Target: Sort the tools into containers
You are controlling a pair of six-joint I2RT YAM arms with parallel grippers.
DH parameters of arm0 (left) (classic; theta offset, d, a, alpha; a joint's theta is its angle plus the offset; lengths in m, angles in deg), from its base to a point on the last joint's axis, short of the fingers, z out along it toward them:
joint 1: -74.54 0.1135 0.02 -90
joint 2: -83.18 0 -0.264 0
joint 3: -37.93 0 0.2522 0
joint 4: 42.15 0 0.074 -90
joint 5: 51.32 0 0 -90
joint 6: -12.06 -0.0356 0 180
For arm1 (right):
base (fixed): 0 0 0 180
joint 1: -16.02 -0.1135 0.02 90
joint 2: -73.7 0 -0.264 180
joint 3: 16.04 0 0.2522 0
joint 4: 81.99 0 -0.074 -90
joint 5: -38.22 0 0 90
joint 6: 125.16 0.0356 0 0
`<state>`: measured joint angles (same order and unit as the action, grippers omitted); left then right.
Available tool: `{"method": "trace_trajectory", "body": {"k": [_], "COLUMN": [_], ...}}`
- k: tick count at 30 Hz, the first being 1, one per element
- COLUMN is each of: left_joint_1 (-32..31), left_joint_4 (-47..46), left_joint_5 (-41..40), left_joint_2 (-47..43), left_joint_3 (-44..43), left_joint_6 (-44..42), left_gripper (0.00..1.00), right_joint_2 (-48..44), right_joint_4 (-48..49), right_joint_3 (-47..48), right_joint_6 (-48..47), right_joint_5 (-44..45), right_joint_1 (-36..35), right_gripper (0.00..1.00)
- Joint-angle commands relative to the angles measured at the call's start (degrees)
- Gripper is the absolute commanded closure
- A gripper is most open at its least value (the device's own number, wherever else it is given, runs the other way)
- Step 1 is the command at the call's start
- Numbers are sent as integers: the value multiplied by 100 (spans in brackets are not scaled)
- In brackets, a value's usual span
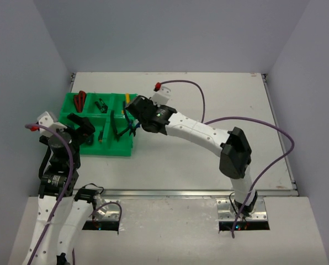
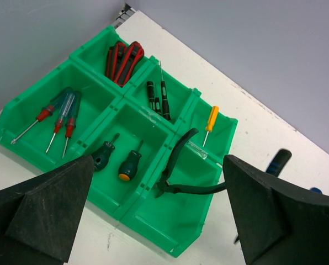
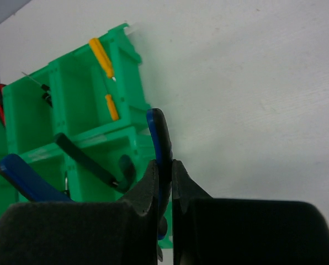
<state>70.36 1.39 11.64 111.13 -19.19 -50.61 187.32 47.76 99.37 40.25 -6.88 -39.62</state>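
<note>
Lower left, overhead view: the left tool (image 1: 83, 130) is hovering, fingers apart and empty, by the near-left corner of the green bin (image 1: 117, 150), seemingly waiting its turn. The bin is sitting left of centre on the tabletop (image 1: 181, 165). At its right edge the right tool (image 3: 164, 168) is clamping one handle of the blue-handled pliers (image 3: 157, 130), likely aiming them toward the black pliers (image 2: 178, 160), like with like. Farther back, yellow screwdrivers (image 3: 98, 55) and red-handled pliers (image 2: 123, 58) are lying in separate compartments.

place: robot lab cell | evidence: bare grey walls (image 1: 170, 33) boxing white table (image 1: 208, 160); bolted arms (image 1: 197, 132); purple cables (image 1: 253, 124)
</note>
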Motion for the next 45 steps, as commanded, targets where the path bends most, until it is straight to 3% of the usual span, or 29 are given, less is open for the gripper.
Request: {"method": "trace_trajectory", "body": {"k": [1, 6, 19, 27, 29, 31, 32, 37, 40, 43, 45], "left_joint_1": [14, 14, 8, 10, 11, 13, 14, 14, 14, 14, 8], "left_joint_4": [-134, -113, -116, -139, -139, -147, -154, -169, -200, -227, -253], "left_joint_5": [-70, -82, -18, 42, 59, 59, 59, 95, 128, 217, 384], "left_joint_2": [-43, -97, -141, -136, -123, -123, -117, -76, -20, 115, 286], "left_joint_3": [-30, -33, -33, -33, -30, -24, -24, -7, 10, 23, 11], "left_joint_6": [41, 53, 44, 27, 18, 18, 12, 23, 9, -44, -141], "left_gripper": [0, 0, 0, 0, 0, 0, 0, 0, 0, 0, 0], "right_joint_2": [508, 789, 1918, 1979, 1926, 1849, 1788, 1575, 1278, 907, 359], "right_joint_4": [408, 1584, 2222, 2230, 2302, 2368, 2400, 2454, 2437, 2572, 2701], "right_joint_3": [936, 923, 1762, 1551, 1486, 1359, 1309, 1035, 862, 500, 55], "right_joint_6": [-422, -1249, -1857, -1600, -1652, -1682, -1681, -1646, -1626, -1810, -2243], "right_joint_5": [675, 583, 1265, 1197, 1144, 1037, 1002, 909, 839, 758, 589], "right_joint_1": [-307, -510, -606, -606, -606, -606, -606, -606, -606, -606, -585], "right_gripper": [100, 100, 100, 99, 78, 46, 38, 28, 12, 2, 1]}}
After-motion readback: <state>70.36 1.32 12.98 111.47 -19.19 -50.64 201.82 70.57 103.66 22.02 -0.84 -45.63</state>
